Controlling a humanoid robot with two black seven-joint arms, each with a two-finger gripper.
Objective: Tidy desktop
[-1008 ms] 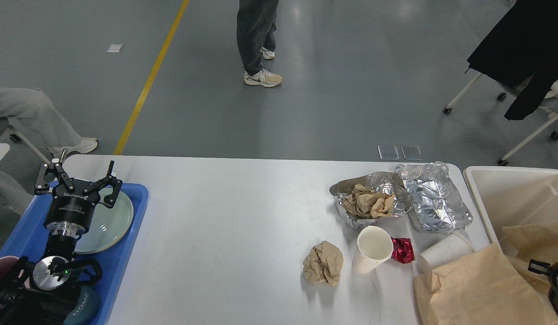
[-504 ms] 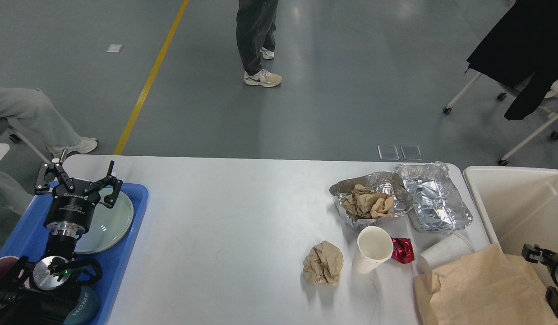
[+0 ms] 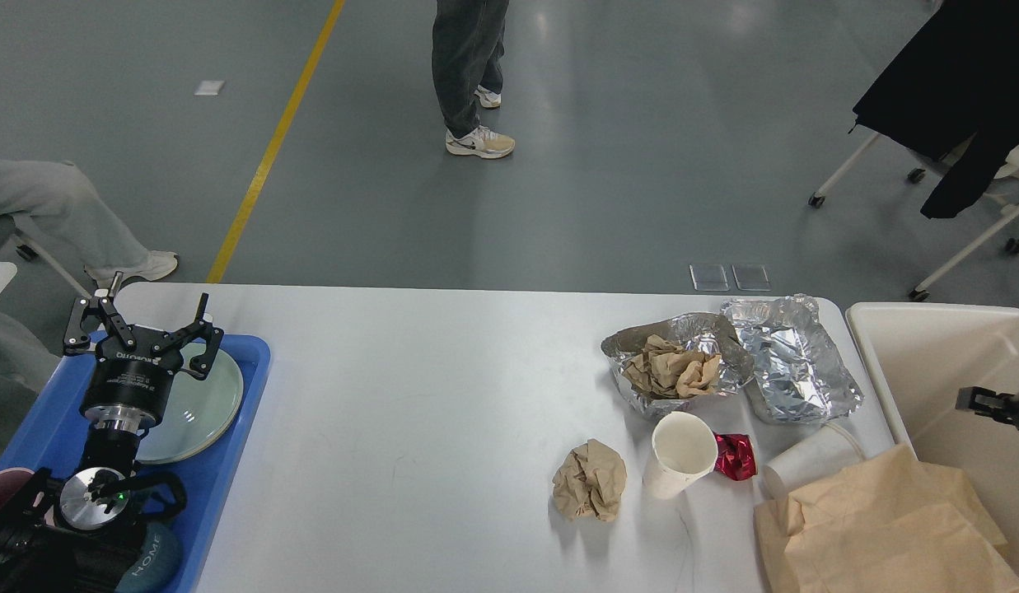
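Observation:
The white desktop (image 3: 410, 395) carries litter on its right half: a crumpled brown paper ball (image 3: 590, 492), an upright paper cup (image 3: 682, 455), a red wrapper (image 3: 736, 455), a tipped paper cup (image 3: 812, 469), and two foil trays (image 3: 793, 358), one (image 3: 641, 350) holding crumpled paper. A flat brown paper bag (image 3: 871, 527) lies over the desktop's right front corner. My left gripper (image 3: 142, 317) hangs open and empty above the tray at the far left. My right gripper (image 3: 993, 403) pokes in at the right edge over the bin, too little of it visible to judge.
A blue tray (image 3: 245, 387) at the left holds a pale green plate (image 3: 208, 403). A cream bin (image 3: 929, 362) stands beside the right end of the desktop. One person stands beyond the table, another sits at the left, and wheeled chairs are at the back right.
My right gripper has risen from the lower right corner to higher over the bin. The paper bag's raised part inside the bin has dropped lower. The left arm is still.

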